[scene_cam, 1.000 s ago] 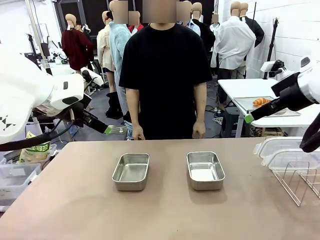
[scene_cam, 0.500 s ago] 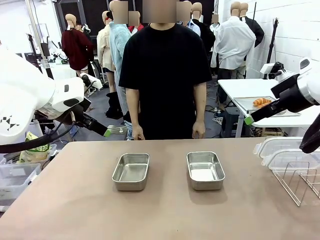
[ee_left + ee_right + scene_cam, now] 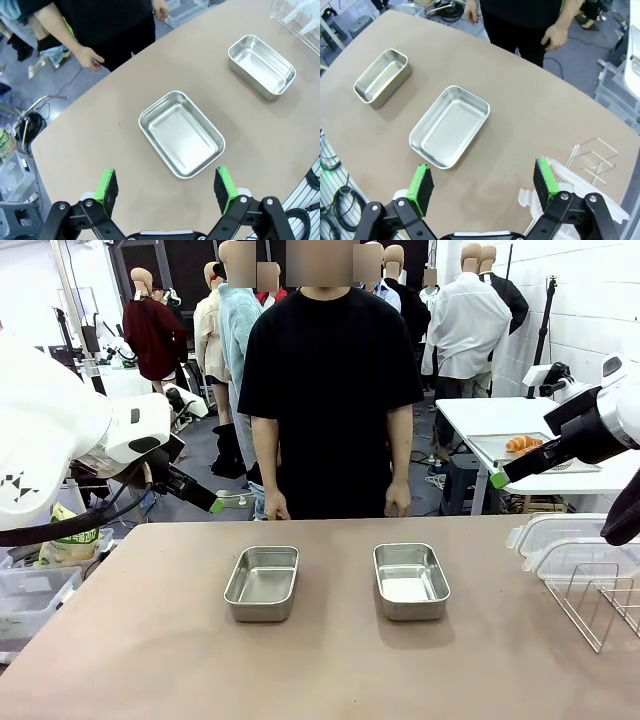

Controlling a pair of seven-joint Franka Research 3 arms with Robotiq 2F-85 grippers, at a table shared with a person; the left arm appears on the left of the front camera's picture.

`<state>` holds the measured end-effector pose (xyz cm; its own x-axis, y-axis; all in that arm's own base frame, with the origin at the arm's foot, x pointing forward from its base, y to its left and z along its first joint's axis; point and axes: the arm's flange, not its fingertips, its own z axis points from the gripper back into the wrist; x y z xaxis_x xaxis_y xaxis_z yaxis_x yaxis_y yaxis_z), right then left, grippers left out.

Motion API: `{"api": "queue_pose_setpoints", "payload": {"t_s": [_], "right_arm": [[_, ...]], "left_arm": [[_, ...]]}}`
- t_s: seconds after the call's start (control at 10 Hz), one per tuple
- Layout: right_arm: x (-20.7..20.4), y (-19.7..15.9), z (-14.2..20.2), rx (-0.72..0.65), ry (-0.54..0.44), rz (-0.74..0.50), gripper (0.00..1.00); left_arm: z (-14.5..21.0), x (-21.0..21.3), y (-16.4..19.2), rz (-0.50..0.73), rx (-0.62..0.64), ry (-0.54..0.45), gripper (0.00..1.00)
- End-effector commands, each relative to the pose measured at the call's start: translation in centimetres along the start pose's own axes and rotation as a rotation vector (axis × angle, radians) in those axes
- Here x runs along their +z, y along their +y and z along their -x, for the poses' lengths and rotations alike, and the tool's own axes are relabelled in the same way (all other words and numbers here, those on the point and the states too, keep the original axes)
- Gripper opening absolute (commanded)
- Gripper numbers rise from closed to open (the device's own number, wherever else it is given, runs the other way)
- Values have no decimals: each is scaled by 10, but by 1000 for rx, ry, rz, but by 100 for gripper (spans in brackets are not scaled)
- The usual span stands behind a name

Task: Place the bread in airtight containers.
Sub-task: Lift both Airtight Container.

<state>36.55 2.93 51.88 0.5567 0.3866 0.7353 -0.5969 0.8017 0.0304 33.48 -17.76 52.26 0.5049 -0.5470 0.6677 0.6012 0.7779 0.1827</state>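
Two empty steel containers sit side by side mid-table, the left one [image 3: 262, 582] and the right one [image 3: 410, 580]. A golden-brown piece of bread [image 3: 522, 443] lies on a flat tray on the white side table at the back right. My left gripper [image 3: 215, 505] hangs above the table's far left edge; in its wrist view it [image 3: 167, 182] is open over the nearer container [image 3: 181, 133]. My right gripper [image 3: 497, 478] is raised at the far right, and in its wrist view it [image 3: 482, 182] is open over the nearer container [image 3: 450, 126]. Both grippers hold nothing.
A person in a black shirt stands at the far edge, hands [image 3: 277, 508] hanging at the sides. Clear plastic lids [image 3: 560, 540] and a wire rack [image 3: 600, 600] sit at the table's right edge. The second container shows in each wrist view [image 3: 261, 65] [image 3: 382, 77].
The left arm has shifted very slightly. The containers, the person and the right arm look unchanged.
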Motion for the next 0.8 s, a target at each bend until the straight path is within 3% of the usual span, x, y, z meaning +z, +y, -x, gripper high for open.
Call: {"api": "queue_pose_setpoints", "payload": {"t_s": [0.0,0.7], "right_arm": [[-1,1,0,-1,-4,-12,100],[-1,1,0,-1,-4,-12,100]], "left_arm": [[1,1,2,-3,-9,-1,100],[1,1,2,-3,-9,-1,100]]}}
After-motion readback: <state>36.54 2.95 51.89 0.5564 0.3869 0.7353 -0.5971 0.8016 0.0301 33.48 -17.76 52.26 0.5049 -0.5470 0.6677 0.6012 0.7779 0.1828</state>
